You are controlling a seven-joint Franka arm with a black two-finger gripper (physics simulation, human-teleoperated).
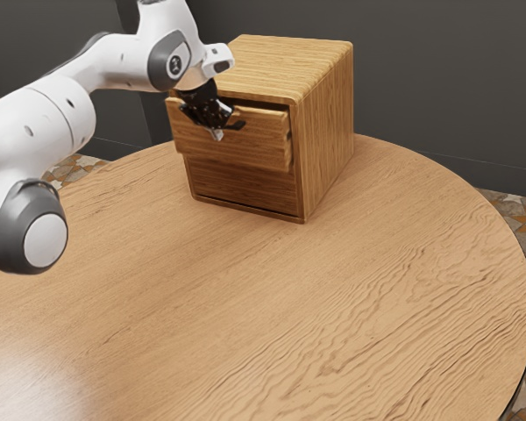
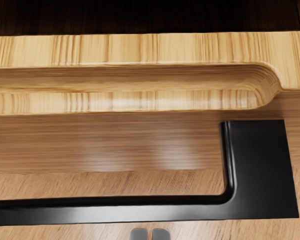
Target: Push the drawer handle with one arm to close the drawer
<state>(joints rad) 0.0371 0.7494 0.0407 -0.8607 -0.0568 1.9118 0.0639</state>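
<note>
- The drawer (image 1: 252, 147) is at the top of the wooden box (image 1: 326, 123), and its front sticks out a little, so it needs a push.
- Its black handle (image 2: 110, 214) runs across the front. I want to push on that bar, near the middle if I can, so the drawer goes in straight and does not jam.
- My gripper (image 2: 150, 234) has its two fingertips close together, with nothing pinched. They are just outside the bar. I can't tell if they touch it.
- I should keep them like that, go slow, and push straight at the box. If they sit too high or low, they may slip off.
- The box stands on the round table (image 1: 333, 289). A hard shove might slide it.
</note>
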